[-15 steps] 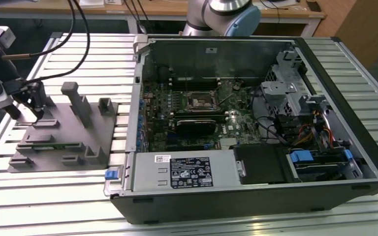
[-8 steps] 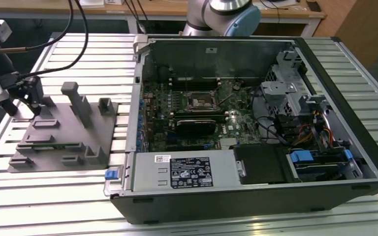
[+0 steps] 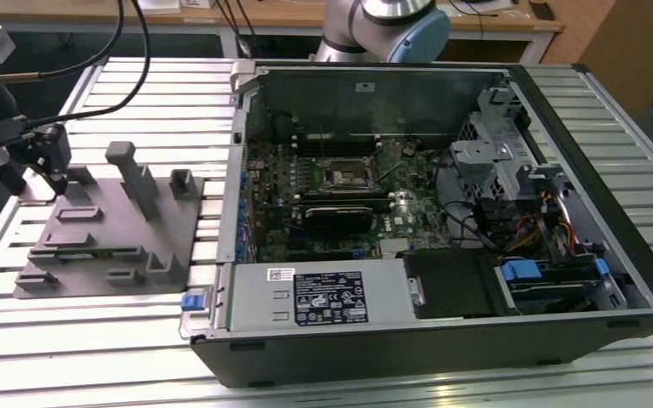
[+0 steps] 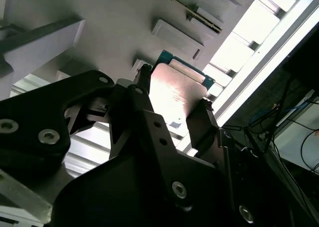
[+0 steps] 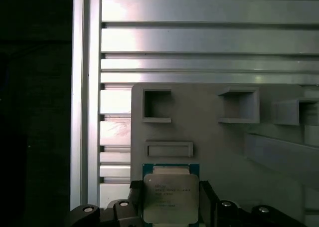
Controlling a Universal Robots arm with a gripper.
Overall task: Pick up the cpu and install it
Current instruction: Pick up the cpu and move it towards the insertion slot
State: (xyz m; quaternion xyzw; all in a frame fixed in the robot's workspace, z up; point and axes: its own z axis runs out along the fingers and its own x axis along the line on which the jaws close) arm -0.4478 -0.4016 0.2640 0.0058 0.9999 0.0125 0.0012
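Observation:
The cpu, a thin square chip with a pale metal top and a green edge, sits between the two black fingers of my gripper. In the second wrist view one finger presses one side of the cpu and the other finger presses the opposite side. My gripper hangs over the far left corner of the grey fixture block in the exterior view. The cpu is clear of the block's surface. The black motherboard socket lies inside the open computer case, far to the exterior view's right of my gripper.
Upright grey posts rise from the fixture block between my gripper and the case. The case wall stands tall beside the block. The slatted metal table carries everything. Drive cages and cables crowd the case's right half.

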